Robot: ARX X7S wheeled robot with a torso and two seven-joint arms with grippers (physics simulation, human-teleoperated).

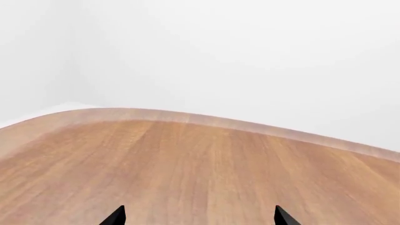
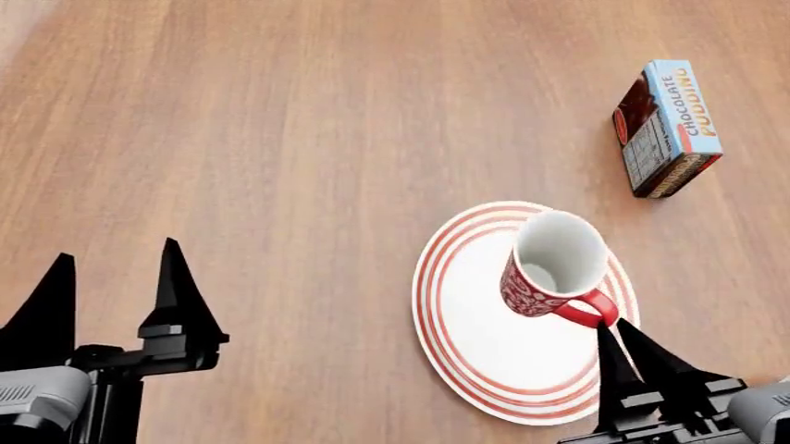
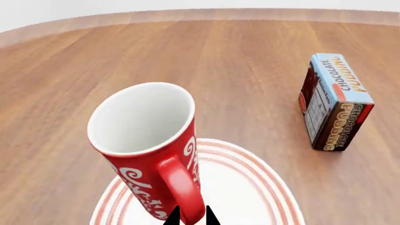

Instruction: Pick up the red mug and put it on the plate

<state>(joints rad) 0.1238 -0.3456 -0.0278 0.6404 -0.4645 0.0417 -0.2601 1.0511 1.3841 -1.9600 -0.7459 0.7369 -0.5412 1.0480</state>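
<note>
The red mug [image 2: 553,268], white inside with a white pattern, leans tilted over the plate [image 2: 487,347], a white plate with red rings. Whether the mug's base touches the plate I cannot tell. My right gripper [image 2: 616,333] is shut on the mug's red loop handle [image 2: 587,310]. In the right wrist view the mug [image 3: 147,140] fills the near field, the handle pinched at the right gripper [image 3: 190,212] above the plate [image 3: 269,187]. My left gripper [image 2: 114,264] stands open over bare wood at the near left, holding nothing. The left wrist view shows only this gripper [image 1: 200,212] and tabletop.
A chocolate pudding box [image 2: 667,129] stands on the wooden table [image 2: 309,139] beyond the plate to the right, also seen as a box [image 3: 334,101] in the right wrist view. The table's curved far edge [image 1: 206,119] meets a white wall.
</note>
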